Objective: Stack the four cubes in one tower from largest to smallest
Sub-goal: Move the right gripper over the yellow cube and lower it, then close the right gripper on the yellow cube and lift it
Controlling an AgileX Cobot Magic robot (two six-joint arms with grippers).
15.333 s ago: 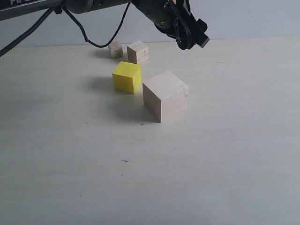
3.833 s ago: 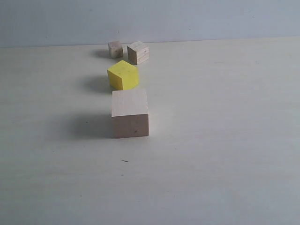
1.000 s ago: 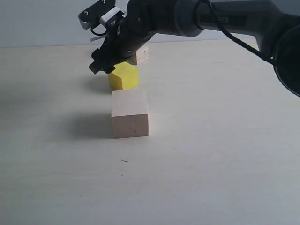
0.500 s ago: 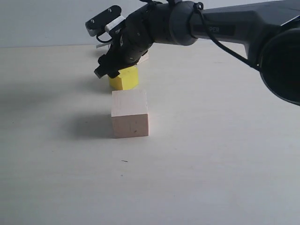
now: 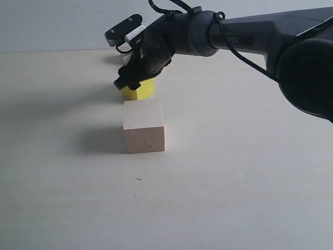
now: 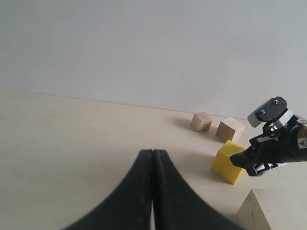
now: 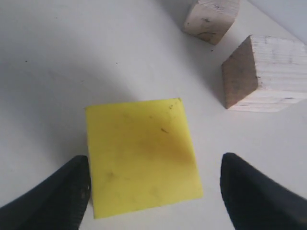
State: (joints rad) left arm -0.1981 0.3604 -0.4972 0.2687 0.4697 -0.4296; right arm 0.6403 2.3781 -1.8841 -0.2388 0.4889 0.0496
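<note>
The large pale wood cube (image 5: 144, 126) stands alone on the table, nearest the exterior camera. Just behind it sits the yellow cube (image 5: 142, 89), its top partly covered by my right gripper (image 5: 134, 79). In the right wrist view that gripper (image 7: 156, 189) is open, with one dark finger on each side of the yellow cube (image 7: 144, 153); one finger is close to an edge, the other stands apart. The two small pale wood cubes (image 7: 211, 17) (image 7: 268, 74) lie beyond it, hidden in the exterior view by the arm. My left gripper (image 6: 152, 153) is shut and empty, away from the cubes.
The right arm (image 5: 250, 34) reaches in from the right across the back of the table. The pale tabletop (image 5: 234, 182) runs back to a grey wall (image 6: 144, 43). The left wrist view shows the large cube's corner (image 6: 273, 211).
Over the last second my right gripper has come down and shifted right over the yellow cube, now straddling it. Well before that, the large cube was moved forward and left.
</note>
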